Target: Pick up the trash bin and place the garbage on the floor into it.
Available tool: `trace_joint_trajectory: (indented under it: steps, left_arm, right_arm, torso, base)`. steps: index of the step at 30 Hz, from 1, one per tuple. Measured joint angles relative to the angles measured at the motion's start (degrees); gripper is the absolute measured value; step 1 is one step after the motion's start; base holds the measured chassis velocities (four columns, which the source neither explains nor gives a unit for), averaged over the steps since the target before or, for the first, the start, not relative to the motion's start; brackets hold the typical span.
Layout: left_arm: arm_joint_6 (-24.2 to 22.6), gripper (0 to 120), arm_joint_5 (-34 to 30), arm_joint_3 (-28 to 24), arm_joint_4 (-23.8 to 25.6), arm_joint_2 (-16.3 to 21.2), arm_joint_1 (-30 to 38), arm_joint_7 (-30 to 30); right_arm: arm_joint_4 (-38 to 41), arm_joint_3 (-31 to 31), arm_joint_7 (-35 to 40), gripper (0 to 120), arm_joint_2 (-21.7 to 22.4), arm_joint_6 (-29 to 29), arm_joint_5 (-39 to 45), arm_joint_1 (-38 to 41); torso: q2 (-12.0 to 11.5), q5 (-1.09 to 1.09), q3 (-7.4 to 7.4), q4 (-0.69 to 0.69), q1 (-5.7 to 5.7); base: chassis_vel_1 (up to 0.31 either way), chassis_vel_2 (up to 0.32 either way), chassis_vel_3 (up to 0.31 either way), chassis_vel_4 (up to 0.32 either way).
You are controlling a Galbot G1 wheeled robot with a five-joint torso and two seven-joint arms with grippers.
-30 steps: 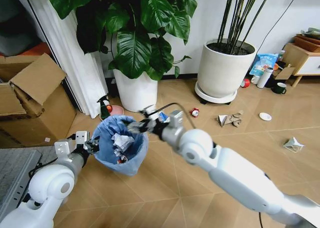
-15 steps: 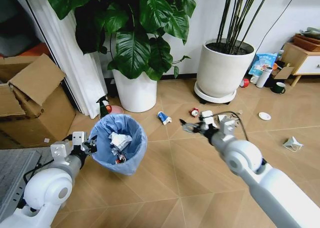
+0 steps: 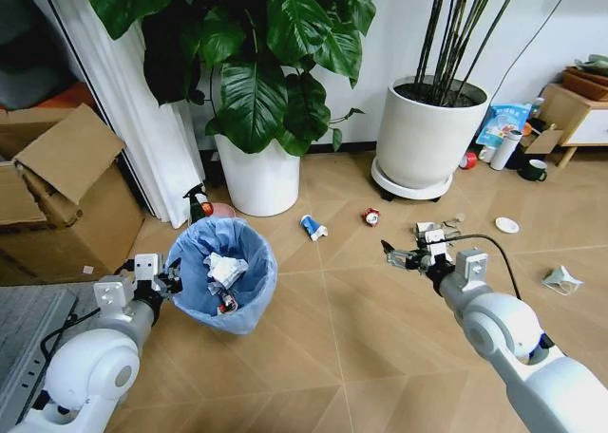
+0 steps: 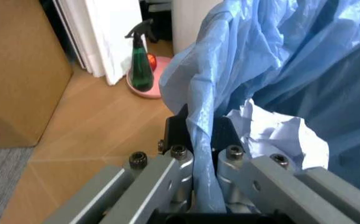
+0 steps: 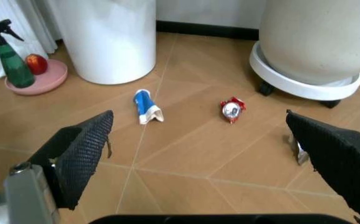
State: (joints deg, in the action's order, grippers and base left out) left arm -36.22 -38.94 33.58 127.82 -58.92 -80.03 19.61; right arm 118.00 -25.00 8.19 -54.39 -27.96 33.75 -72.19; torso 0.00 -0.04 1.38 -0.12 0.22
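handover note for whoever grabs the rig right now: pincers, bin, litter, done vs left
Left pincer: shut on the trash bin rim and liner, bin held at the robot's left front.
Right pincer: open, empty, high over the floor.
Done: crumpled paper is in the bin.
Left on the floor: blue can, red can, cardboard bits, white lid, wrapper.

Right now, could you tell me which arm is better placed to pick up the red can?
Right. The right claw is open and empty, hovering well above and away from the red can. The left claw is shut on the rim of the bin, so it is busy.
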Motion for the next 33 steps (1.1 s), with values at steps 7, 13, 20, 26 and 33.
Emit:
trace_joint_trajectory:
  steps: [7,13,20,26,33]
  left_arm:
    - [0.0,0,0.2,-0.1,0.3,0.0,-0.5,0.0]
    - [0.0,0,0.4,-0.6,0.2,-0.3,-0.7,0.0]
    - [0.0,0,0.7,-1.0,-0.2,-0.7,-0.8,0.0]
    - [-0.1,0,0.6,-1.0,-0.2,-0.9,-1.3,0.0]
    - [-0.2,0,1.0,-1.0,-0.2,-1.6,-2.7,-0.2]
  right_arm:
    - [-0.1,-0.7,-1.2,100,-0.8,0.8,-1.8,-2.0]
    - [-0.8,-1.0,-2.0,100,-1.2,1.4,-2.7,-2.7]
    - [-2.1,-0.8,-2.8,100,-1.4,2.0,-3.6,-2.4]
    - [-2.8,-0.1,-3.1,100,-1.7,2.3,-4.3,-2.3]
    - [-4.0,1.2,-3.7,100,-1.9,2.9,-5.3,-1.9]
  torso:
    - [0.0,0.0,0.0,-0.01,0.0]
    - [0.0,0.01,0.0,-0.01,0.0]
    - [0.0,0.0,0.0,0.0,0.0]
    - [0.0,0.01,0.0,-0.02,0.01]
    - [0.0,0.0,0.0,0.0,0.01]
  base:
    - [-0.122,0.118,0.13,-0.122]
    - [-0.115,0.111,0.104,-0.121]
    - [-0.128,0.142,0.15,-0.145]
    - [-0.162,0.146,0.154,-0.159]
    - [-0.145,0.165,0.158,-0.149]
